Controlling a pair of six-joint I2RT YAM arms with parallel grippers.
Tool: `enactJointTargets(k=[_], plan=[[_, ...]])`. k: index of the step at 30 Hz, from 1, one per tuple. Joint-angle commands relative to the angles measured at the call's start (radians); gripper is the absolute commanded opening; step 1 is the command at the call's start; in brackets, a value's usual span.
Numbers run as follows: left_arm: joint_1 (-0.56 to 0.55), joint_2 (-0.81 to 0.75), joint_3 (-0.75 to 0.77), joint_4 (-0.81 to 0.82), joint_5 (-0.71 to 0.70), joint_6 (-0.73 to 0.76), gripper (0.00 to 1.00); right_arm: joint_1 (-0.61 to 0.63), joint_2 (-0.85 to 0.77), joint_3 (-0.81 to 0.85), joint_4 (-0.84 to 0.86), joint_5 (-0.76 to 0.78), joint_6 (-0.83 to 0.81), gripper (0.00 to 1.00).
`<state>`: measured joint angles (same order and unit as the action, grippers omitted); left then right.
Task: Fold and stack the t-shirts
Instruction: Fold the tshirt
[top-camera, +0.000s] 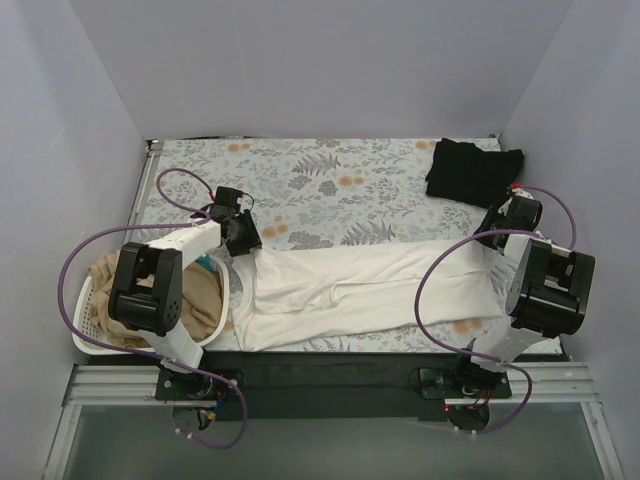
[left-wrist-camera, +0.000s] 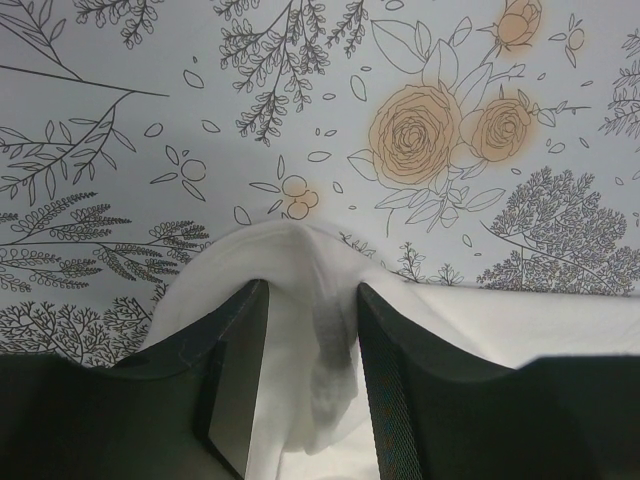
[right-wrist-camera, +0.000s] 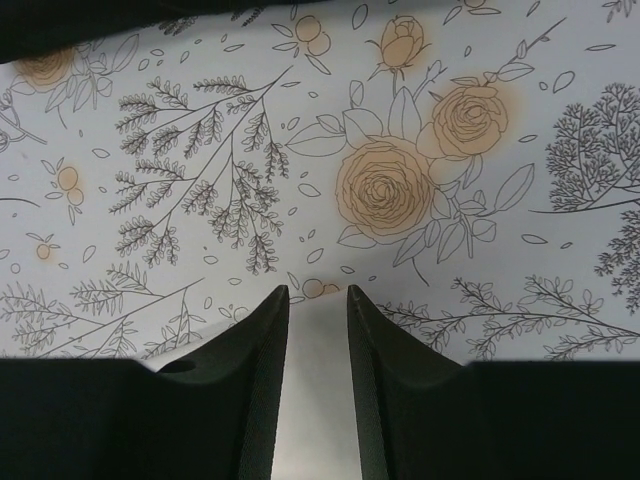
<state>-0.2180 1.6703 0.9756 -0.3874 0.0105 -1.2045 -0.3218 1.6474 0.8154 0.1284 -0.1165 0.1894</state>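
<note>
Near t-shirt (top-camera: 350, 295) along table (top-camera: 330, 175) front, far t-shirt (top-camera: 472, 172) back right, basket (top-camera: 80, 325) left.

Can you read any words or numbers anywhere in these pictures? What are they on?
None can be read. The white t-shirt, the black t-shirt and the tablecloth carry no words, numbers or logos; the tablecloth shows only drawn flowers and leaves.

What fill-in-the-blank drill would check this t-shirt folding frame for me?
1. The spread-out cloth t-shirt lying between the two arms is ____ in colour.
2. The folded black cloth t-shirt lies at the far ____ corner of the table.
3. The tan cloth t-shirt sits inside a white perforated plastic ____.
Missing words: white; right; basket.
</note>
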Motion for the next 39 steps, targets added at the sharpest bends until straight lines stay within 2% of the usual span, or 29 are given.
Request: enactJointTargets(k=[1,12,18,21,22,26,30,34,39], plan=[[0.006,-0.017,0.017,0.018,-0.012,0.005,0.39,-0.010,-0.043,0.016,-0.004,0.057,-0.041,0.37],[0.006,-0.012,0.017,0.018,-0.012,0.005,0.39,-0.011,0.011,0.036,-0.041,0.006,-0.038,0.38],[0.012,-0.011,0.020,0.018,-0.018,0.002,0.39,-0.011,0.035,0.050,-0.059,-0.015,-0.031,0.35],[0.016,-0.007,0.018,0.018,-0.020,0.000,0.39,-0.011,0.048,0.054,-0.073,-0.022,-0.033,0.26],[0.016,-0.009,0.018,0.018,-0.020,-0.001,0.39,-0.011,0.051,0.056,-0.078,-0.023,-0.033,0.19],[0.017,-0.014,0.015,0.019,-0.037,-0.012,0.39,-0.013,0.063,0.064,-0.092,-0.011,-0.025,0.03],[0.017,-0.021,0.003,0.042,-0.012,-0.023,0.39,-0.020,0.045,0.068,-0.101,0.032,-0.018,0.01],[0.017,-0.009,0.008,0.053,0.032,-0.027,0.37,-0.037,0.037,0.073,-0.107,0.012,-0.007,0.01],[0.017,0.006,0.018,0.045,0.020,-0.024,0.27,-0.045,0.031,0.065,-0.107,0.015,-0.007,0.01]])
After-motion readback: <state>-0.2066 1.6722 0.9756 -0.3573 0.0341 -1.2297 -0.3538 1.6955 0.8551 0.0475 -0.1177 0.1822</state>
